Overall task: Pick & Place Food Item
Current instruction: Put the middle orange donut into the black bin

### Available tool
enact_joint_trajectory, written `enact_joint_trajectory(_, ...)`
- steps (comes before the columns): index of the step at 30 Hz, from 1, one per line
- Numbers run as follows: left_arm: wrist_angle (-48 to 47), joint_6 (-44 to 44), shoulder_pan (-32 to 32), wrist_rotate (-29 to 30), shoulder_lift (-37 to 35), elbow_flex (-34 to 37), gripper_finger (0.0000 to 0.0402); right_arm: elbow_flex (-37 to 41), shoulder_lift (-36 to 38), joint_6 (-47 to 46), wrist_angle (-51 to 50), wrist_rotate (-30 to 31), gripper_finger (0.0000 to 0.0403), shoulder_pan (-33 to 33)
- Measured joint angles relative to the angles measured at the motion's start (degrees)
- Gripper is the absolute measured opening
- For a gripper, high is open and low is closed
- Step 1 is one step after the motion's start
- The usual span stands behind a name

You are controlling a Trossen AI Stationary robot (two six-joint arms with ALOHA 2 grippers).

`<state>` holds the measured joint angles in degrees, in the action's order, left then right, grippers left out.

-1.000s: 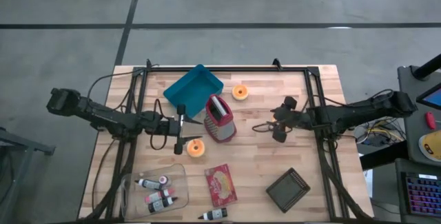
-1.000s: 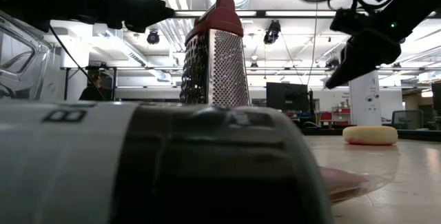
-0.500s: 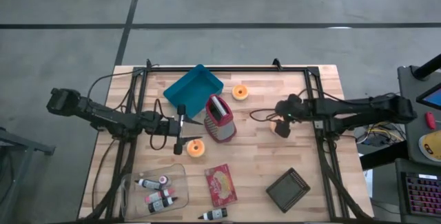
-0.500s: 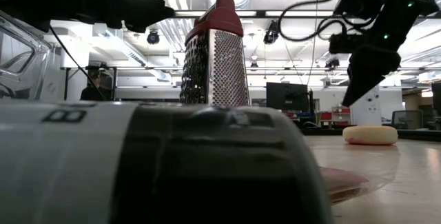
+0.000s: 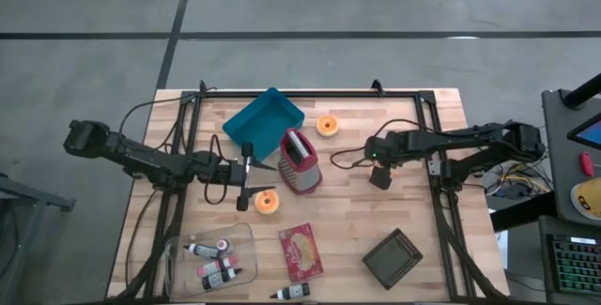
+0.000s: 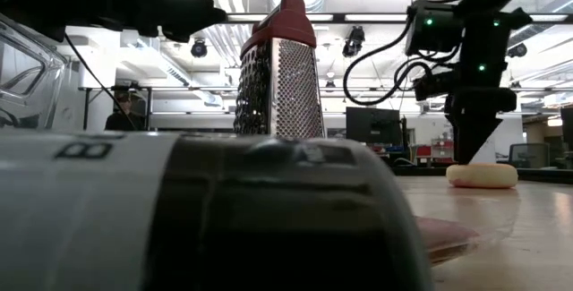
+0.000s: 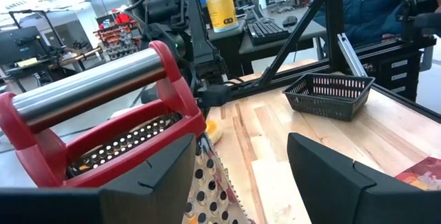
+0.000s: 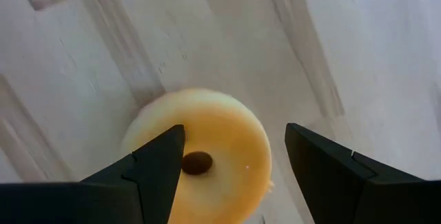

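A red-handled grater stands mid-surface beside a blue tray. Nearer the front edge lie a red packet, a black mesh basket and a clear tub of small bottles

On the desk, a tray lies just left of the grater; a basket sits near right, a bin near left.

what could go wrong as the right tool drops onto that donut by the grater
1. In the right wrist view the donut sits off-centre between the open fingers of the right tool; closing now could nudge it away instead of gripping.
2. The cheese grater stands close by, so a swing toward the blue tray might tip it.
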<state>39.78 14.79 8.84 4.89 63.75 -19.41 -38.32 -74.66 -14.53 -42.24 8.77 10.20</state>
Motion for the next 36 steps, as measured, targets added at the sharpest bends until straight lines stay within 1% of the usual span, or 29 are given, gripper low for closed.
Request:
enact_joint_trajectory(9, -0.03, 0.00, 0.00, -0.66, 0.00, 0.01, 0.0234, -6.27, -0.82, 1.01, -5.74, 0.33, 0.0249, 0.00)
enact_joint_trajectory(16, -0.08, 0.00, 0.00, -0.85, 0.00, 0.01, 0.0234, -7.19, 0.28, -0.17, -14.18, 0.20, 0.0249, 2.31)
enact_joint_trajectory(18, -0.08, 0.00, 0.02, -0.86, 0.00, 0.00, 0.0234, -7.15, 0.44, -0.01, -14.45, -0.17, 0.0249, 3.34)
enact_joint_trajectory(22, -0.10, 0.00, 0.02, -1.07, 0.00, -0.01, 0.0234, -7.09, 0.40, 1.84, -13.84, -2.99, 0.0249, 5.40)
enact_joint_trajectory(28, -0.06, 0.00, 0.02, -1.07, 0.00, 0.01, 0.0234, -6.46, 0.26, 3.20, -12.91, -4.25, 0.0249, 7.80)
enact_joint_trajectory(34, -0.06, -0.01, 0.02, -1.07, 0.00, -0.01, 0.0234, -5.66, -0.21, 3.83, -11.61, -4.98, 0.0249, 8.26)
enact_joint_trajectory(36, -0.05, -0.05, 0.02, -1.07, 0.00, -0.01, 0.0234, -5.56, -0.54, 4.23, -11.41, -6.10, 0.0249, 8.24)
